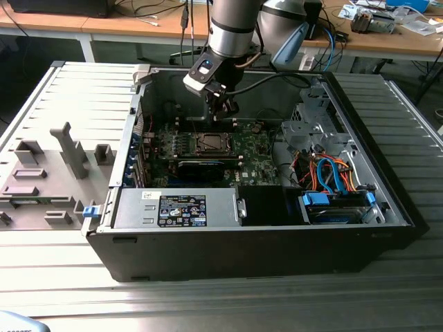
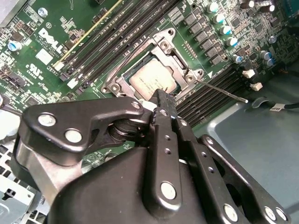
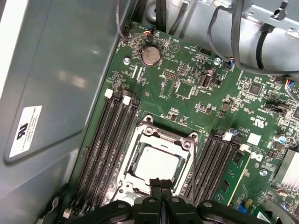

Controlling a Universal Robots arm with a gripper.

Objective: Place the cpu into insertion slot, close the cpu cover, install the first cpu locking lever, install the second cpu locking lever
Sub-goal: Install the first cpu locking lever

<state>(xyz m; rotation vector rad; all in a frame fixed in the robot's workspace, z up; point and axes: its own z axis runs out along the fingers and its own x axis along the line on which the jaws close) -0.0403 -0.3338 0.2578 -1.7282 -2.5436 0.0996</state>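
Observation:
The cpu (image 3: 156,163) (image 2: 150,80) lies flat in the insertion slot (image 1: 208,143) on the green board, its silver top showing. The cpu cover (image 3: 170,137) (image 2: 180,59) lies down around it as a silver frame. From one corner of the socket a thin locking lever (image 2: 222,89) sticks out over the memory slots. My gripper (image 3: 161,183) (image 2: 161,97) (image 1: 225,111) hangs just above the socket's edge, shut, with its black fingers pressed together and nothing between them.
Memory slots (image 3: 110,140) flank the socket on both sides. A black expansion card (image 1: 201,168) and the labelled power-supply box (image 1: 183,209) sit nearer the case front. Drive cage and cables (image 1: 332,173) fill the exterior view's right. The case wall (image 3: 56,84) stands close by.

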